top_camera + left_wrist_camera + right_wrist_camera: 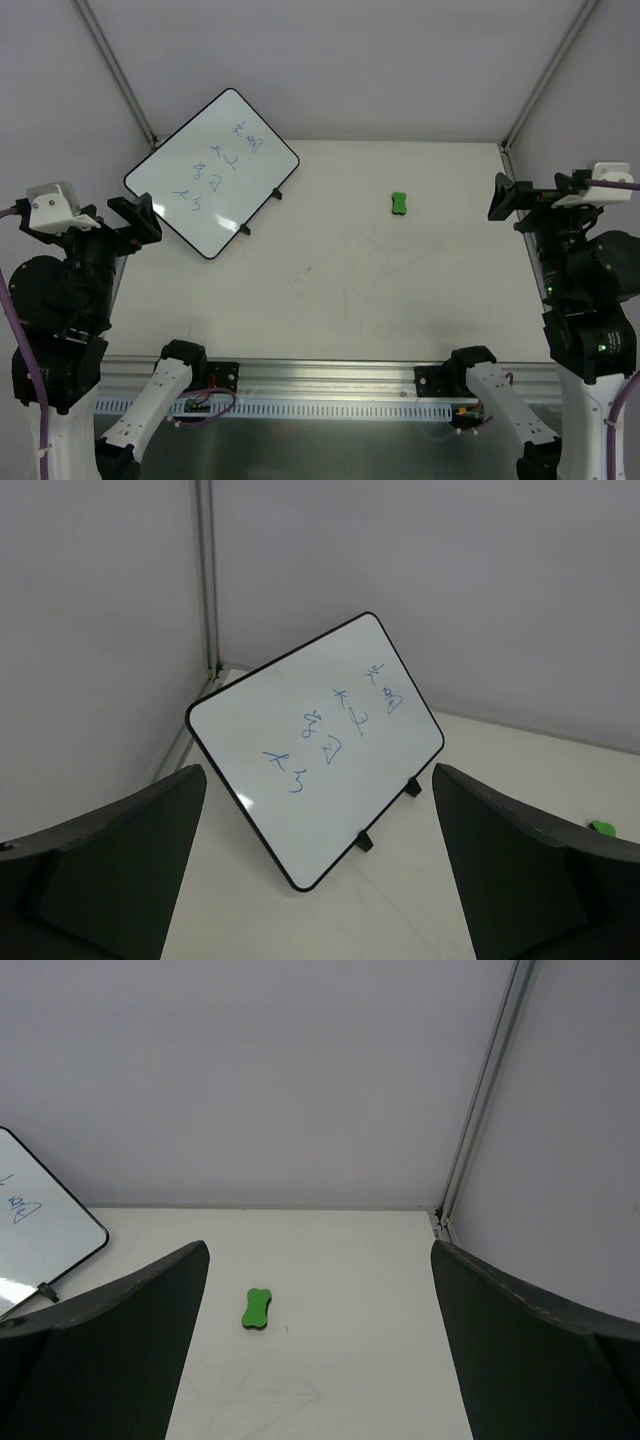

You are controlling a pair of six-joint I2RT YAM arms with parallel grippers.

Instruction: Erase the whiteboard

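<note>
At the 9 o'clock edge of the table [400,290], the left gripper [137,222] is seen raised above the surface, its two fingers spread wide with nothing between them. Just beyond it, toward 10 o'clock, the whiteboard [210,170] is propped at a tilt on its small black feet [244,230], turned diagonally in the far left corner. Several rows of blue handwriting [222,165] are borne on its face. In the left wrist view the board is framed between the parted fingers, apart from both.

Well to the right, at about 2 o'clock from the table's middle, a small green eraser [400,203] is laid flat on the surface, well apart from the board. At the 3 o'clock edge the right gripper [510,200] is held aloft, its fingers likewise spread and empty.
</note>
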